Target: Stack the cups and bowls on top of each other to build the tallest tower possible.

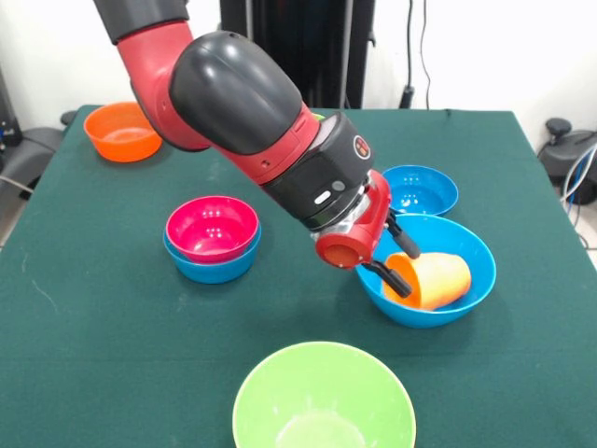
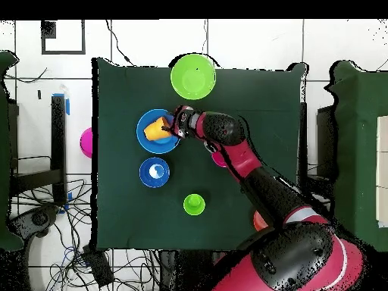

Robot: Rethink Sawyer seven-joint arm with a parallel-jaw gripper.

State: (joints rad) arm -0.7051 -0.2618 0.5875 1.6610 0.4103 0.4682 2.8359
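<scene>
An orange-yellow cup point(image 1: 437, 278) lies tilted on its side inside the large blue bowl point(image 1: 471, 280) at the right. My gripper point(image 1: 399, 261) reaches into this bowl, and its black fingers point(image 1: 390, 278) are spread at the cup's open end. In the overhead view the gripper point(image 2: 170, 129) is at the cup point(image 2: 156, 129) in that bowl point(image 2: 145, 140). A pink-red bowl point(image 1: 213, 224) sits nested in a small blue bowl point(image 1: 213, 269). The light green cup point(image 2: 194, 204) stands alone; the arm hides it in the front view.
A large lime green bowl point(image 1: 324, 397) stands at the near edge. A small blue bowl point(image 1: 420, 189) sits just behind the large blue one. A small orange bowl point(image 1: 121, 131) is at the far left corner. A purple-pink bowl point(image 2: 86, 142) shows beside the table edge.
</scene>
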